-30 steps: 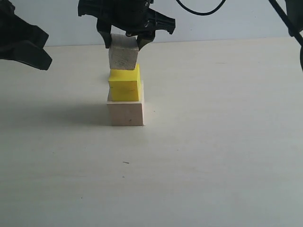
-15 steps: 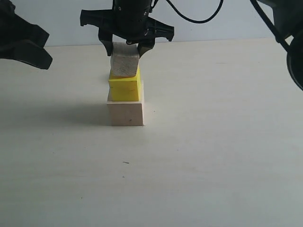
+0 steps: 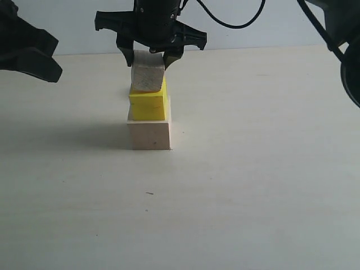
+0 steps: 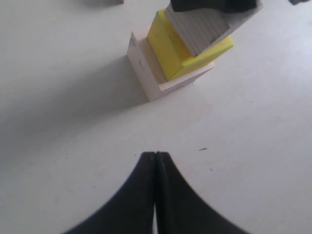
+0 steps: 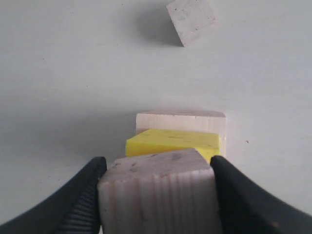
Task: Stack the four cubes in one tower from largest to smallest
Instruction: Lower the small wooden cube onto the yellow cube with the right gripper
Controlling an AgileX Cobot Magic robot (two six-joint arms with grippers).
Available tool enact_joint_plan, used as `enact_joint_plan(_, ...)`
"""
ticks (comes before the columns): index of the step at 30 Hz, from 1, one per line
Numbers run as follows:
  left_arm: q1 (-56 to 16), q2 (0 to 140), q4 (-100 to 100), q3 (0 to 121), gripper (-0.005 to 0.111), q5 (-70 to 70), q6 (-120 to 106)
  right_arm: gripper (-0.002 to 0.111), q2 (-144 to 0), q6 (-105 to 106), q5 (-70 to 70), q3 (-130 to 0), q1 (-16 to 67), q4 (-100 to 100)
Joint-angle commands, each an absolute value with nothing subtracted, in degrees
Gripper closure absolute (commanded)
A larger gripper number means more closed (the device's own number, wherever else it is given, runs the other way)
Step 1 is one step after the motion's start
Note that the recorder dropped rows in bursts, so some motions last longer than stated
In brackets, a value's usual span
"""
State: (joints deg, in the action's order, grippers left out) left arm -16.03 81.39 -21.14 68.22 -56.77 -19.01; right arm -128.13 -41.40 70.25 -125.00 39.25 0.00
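Wooden cube [image 3: 148,77] clamped in right gripper [image 3: 149,56], tilted slightly over yellow cube [image 3: 148,106] (left gripper [image 4: 155,156] closed)

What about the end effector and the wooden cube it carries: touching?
Touching. In the right wrist view, the right end effector presses both sides of the held wooden cube.

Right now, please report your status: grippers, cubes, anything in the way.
Left gripper shut, empty. Right gripper shut on small wood cube, over yellow cube on largest cube. Smallest cube loose on table, nothing blocking.
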Motion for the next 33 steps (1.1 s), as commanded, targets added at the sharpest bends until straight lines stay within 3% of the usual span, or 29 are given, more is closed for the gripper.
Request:
enact_joint_plan(1,-15.98,80.93,-21.85,67.95,0.107,-56.44,-19.23,0.098,-127.96,-41.64,69.96,-125.43,39.34,-0.46)
enact_joint_plan(18,-15.98,80.93,-21.85,67.95,0.107,-56.44,-19.23,0.098,-127.96,-41.64,69.96,-125.43,39.34,-1.92)
enact_joint_plan(21,-15.98,80.93,-21.85,67.95,0.107,-56.54,-19.23,0.093,-127.96,-41.41,69.96,-125.43,39.34,-1.92)
enact_joint_plan(24,-15.98,80.93,-21.85,67.95,0.107,-56.65,-19.23,0.08,-127.96,-40.01,69.96,-125.43,39.34,-2.42)
enact_joint_plan(31,-15.98,80.93,-21.85,67.95,0.107,-56.77,-19.23,0.038,-127.96,-40.02,69.96,-125.43,39.34,-2.42)
enact_joint_plan(33,-15.98,80.93,-21.85,67.95,0.107,-56.77,-19.23,0.032,-127.96,-40.02,69.96,-125.43,39.34,-2.42)
